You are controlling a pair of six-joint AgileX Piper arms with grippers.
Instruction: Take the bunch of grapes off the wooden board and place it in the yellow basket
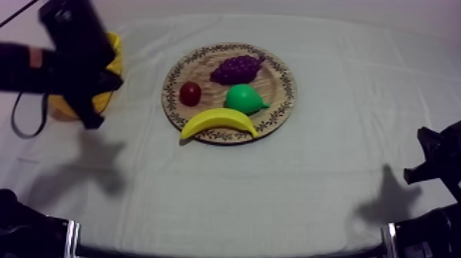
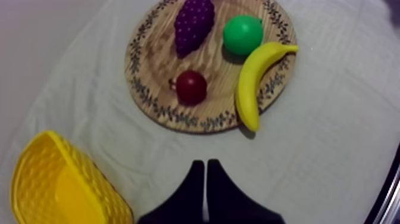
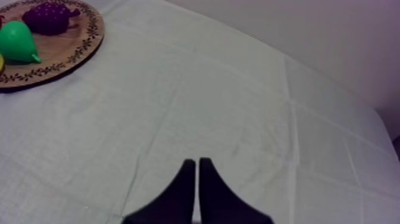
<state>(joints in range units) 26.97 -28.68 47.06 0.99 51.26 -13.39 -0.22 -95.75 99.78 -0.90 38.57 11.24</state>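
Note:
The purple bunch of grapes (image 1: 237, 68) lies at the far side of the round wooden board (image 1: 274, 75), with a small red fruit (image 1: 190, 92), a green pear (image 1: 245, 99) and a banana (image 1: 218, 122) around it. My left gripper (image 2: 205, 162) is shut on nothing and hangs over the cloth between the yellow basket (image 2: 59, 190) and the board (image 2: 161, 65), well short of the grapes (image 2: 193, 24). From above, the left arm covers much of the basket (image 1: 60, 108). My right gripper (image 3: 197, 161) is shut and empty, far from the board (image 3: 65, 42).
The basket stands at the table's left, a short way from the board's rim. The banana (image 2: 256, 77) lies along the board's near edge, and the pear (image 2: 243, 34) sits close beside the grapes. Bare cloth spreads to the right of the board.

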